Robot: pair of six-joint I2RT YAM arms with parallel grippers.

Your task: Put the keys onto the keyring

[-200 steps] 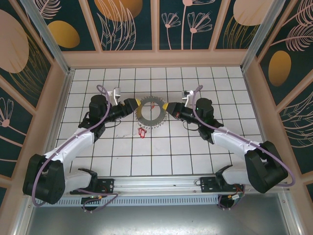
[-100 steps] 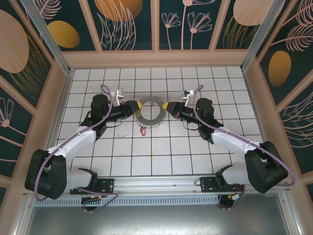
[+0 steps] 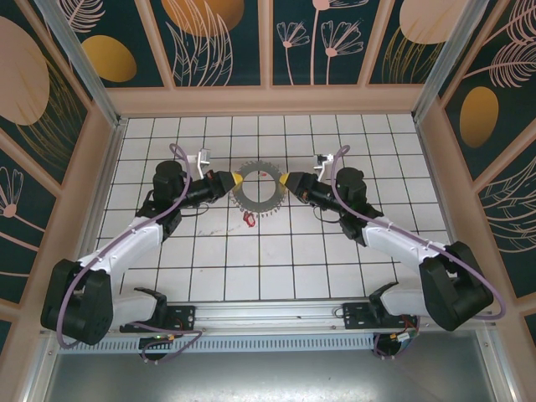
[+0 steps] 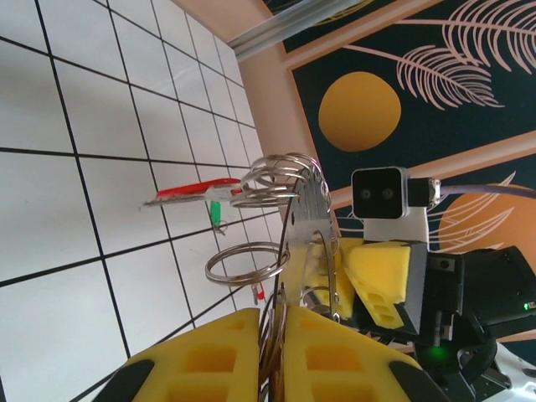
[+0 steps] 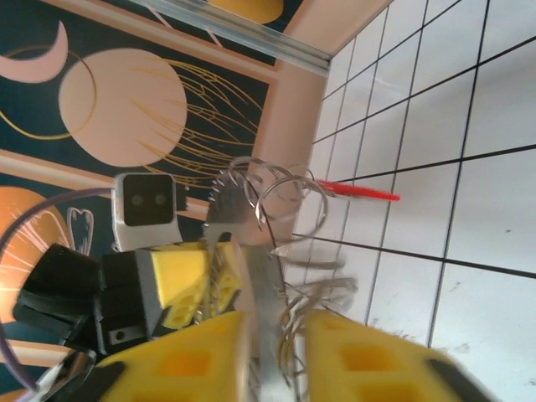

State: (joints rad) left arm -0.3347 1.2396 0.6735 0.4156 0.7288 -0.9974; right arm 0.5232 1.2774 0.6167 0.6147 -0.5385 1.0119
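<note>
The keyring (image 3: 257,208), a flat grey toothed ring with wire loops (image 4: 280,172) along its rim, is held between the arms over the tiled table (image 3: 276,260), a red-tagged key (image 3: 248,219) at its lower edge. The left gripper (image 3: 224,182) clamps its left rim. The right gripper (image 3: 287,181) stands slightly parted around the right rim. With only one firm hold, the ring may well pivot or sag, tangling its loops.

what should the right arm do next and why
Probably ease the right gripper straight back off the keyring: its fingers stand apart around the rim, the left gripper is clamped on the opposite edge, and wire loops sit close by those fingers and could snag.
</note>
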